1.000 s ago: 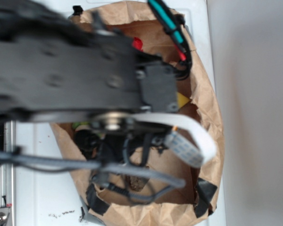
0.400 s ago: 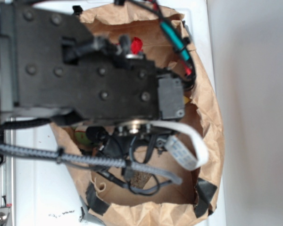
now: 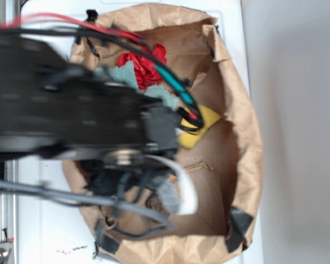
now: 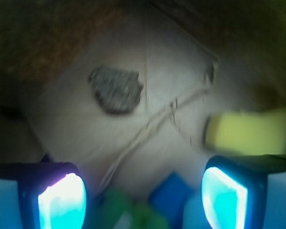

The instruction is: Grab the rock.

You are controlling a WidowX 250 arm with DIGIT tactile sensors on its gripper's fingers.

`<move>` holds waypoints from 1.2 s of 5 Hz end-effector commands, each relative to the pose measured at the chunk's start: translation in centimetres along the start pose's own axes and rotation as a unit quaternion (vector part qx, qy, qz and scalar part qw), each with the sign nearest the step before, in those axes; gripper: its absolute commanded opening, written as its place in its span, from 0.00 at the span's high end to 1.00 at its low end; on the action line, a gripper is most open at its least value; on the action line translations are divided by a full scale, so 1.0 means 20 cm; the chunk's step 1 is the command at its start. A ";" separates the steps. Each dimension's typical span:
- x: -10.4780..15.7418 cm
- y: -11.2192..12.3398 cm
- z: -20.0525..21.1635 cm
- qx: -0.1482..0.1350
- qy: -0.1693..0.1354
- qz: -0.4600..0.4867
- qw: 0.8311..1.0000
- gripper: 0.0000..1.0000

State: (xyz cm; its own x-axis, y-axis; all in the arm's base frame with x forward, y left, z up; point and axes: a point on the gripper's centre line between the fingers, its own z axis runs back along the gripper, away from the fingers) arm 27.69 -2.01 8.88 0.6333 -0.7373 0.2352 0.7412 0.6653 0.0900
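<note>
While gripper (image 4: 143, 191) gapes, rock (image 4: 116, 88) lies apart.

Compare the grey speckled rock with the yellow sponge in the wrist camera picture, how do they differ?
Colour: the small dark grey speckled rock is dull and mottled; the yellow rectangular sponge is bright and plain.
Shape: the rock is lumpy with an uneven outline; the sponge is a straight-edged block.
Size: the rock looks smaller than the sponge.
Place: the rock lies upper left in the wrist view, the sponge at the right edge.
Both rest on the brown paper bag floor, apart from each other.
</note>
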 end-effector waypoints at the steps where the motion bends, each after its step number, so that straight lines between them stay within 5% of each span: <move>1: 0.16 -0.01 0.06 0.001 -0.019 -0.028 0.999 0.00; 4: 0.16 -0.15 0.11 -0.019 -0.029 -0.056 0.998 0.00; 6: 0.19 -0.14 0.02 -0.020 -0.023 -0.059 0.998 0.00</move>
State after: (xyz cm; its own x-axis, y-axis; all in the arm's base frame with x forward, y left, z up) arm 27.63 -5.38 8.57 0.5663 -0.7863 0.2469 0.8046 0.5924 0.0407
